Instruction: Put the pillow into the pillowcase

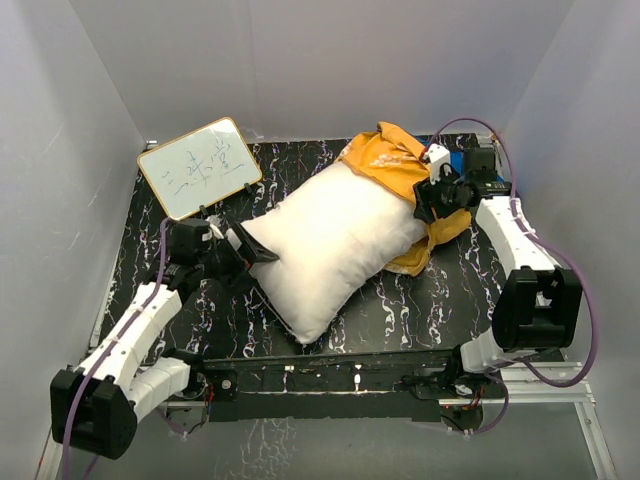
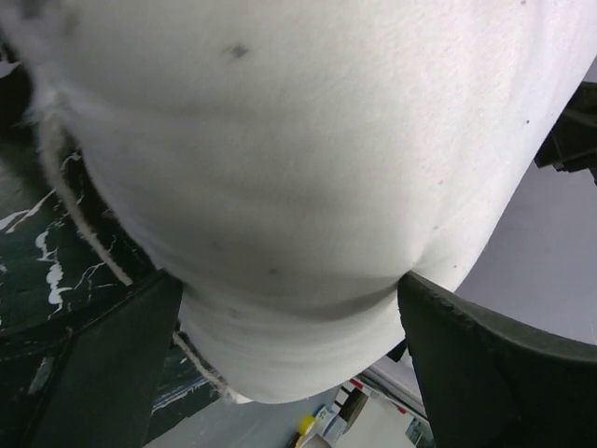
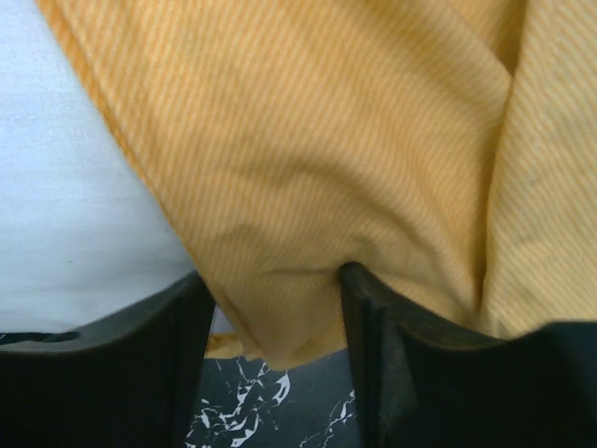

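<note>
The plump white pillow [image 1: 335,240] lies diagonally across the black marbled table, its far right end tucked inside the orange-yellow pillowcase [image 1: 400,165]. My left gripper [image 1: 240,245] is closing on the pillow's left corner; the pillow [image 2: 298,168] fills the left wrist view and bulges between the fingers [image 2: 476,355]. My right gripper [image 1: 432,195] is closing on the pillowcase's edge at the right. In the right wrist view a fold of orange cloth [image 3: 317,168] lies between the fingers [image 3: 373,336], with the white pillow [image 3: 65,205] at the left.
A framed whiteboard [image 1: 200,166] with writing leans at the back left. White walls enclose the table on three sides. A metal rail [image 1: 330,375] with the arm bases runs along the near edge.
</note>
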### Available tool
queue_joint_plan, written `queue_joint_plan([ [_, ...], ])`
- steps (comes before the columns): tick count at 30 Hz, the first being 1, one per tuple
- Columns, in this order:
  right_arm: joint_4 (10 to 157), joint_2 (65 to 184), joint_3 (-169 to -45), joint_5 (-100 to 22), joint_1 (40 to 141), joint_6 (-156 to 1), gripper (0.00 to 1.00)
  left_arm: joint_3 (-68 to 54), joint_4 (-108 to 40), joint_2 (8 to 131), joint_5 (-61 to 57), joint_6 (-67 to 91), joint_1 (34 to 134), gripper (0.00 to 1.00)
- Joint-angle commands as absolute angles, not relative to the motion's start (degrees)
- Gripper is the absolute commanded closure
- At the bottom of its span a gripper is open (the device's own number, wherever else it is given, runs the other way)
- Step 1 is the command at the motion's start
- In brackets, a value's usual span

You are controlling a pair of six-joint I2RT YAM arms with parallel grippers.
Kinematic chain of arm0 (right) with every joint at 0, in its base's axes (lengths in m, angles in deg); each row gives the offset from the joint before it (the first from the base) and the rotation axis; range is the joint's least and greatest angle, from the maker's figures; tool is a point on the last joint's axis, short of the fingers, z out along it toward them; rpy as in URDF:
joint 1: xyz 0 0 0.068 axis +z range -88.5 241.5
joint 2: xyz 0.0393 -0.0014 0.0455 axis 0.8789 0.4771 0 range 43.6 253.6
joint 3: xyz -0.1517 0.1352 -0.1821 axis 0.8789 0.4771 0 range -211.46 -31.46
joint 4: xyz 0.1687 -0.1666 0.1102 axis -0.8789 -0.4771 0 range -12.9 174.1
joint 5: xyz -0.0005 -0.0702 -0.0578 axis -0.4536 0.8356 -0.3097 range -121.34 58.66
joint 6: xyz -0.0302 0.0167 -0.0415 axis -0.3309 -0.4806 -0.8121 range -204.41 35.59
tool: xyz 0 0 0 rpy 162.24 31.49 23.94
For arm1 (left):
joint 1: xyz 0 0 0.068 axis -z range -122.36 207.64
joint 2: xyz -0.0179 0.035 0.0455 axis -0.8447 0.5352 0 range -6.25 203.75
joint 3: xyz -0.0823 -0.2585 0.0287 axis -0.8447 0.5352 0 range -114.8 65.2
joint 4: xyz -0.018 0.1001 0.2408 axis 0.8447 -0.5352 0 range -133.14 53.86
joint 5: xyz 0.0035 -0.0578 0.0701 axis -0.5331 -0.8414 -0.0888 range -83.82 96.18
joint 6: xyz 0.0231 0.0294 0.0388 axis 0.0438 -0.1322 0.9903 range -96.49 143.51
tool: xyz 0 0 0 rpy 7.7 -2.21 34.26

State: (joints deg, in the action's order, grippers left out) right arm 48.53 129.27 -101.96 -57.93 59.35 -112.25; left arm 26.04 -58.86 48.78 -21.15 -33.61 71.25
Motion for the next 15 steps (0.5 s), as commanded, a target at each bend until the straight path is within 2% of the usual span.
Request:
queue_joint_plan([
  [1,53.1,130.7,-103.9,-56.0,61.1,-111.2,0.53,27.2,-49.3,53.3,-21.1,-36.9,76.2,0.03],
  [3,51.9,131.4,-105.6,-57.1,61.2,-111.6,0.81,26.5,-47.1,55.9,-19.0,-36.9,78.5,0.11],
  [4,50.2,131.5,-107.2,-59.2,61.2,-112.3,0.88,26.2,-44.7,57.0,-18.9,-37.1,79.2,0.21],
  [6,46.9,131.1,-112.8,-66.3,61.1,-113.7,0.92,25.4,-38.7,58.7,-19.9,-38.6,79.7,0.61],
  [7,45.2,130.5,-115.6,-71.5,61.2,-113.8,0.92,24.3,-36.0,59.5,-20.1,-39.2,79.7,0.77],
  [9,42.6,129.6,-122.4,-82.8,63.1,-113.0,0.92,21.0,-32.5,61.7,-20.3,-39.0,79.9,0.95],
  [10,42.1,129.4,-125.6,-88.1,63.9,-111.6,0.92,18.7,-31.6,63.1,-20.8,-38.5,79.9,1.0],
  [13,44.1,130.2,-133.2,-97.0,68.5,-105.0,0.92,10.4,-30.0,68.2,-23.2,-37.1,80.4,1.0],
  [15,46.7,131.0,-133.9,-99.0,70.7,-100.9,0.92,6.5,-29.8,70.2,-23.2,-36.3,81.1,1.0],
])
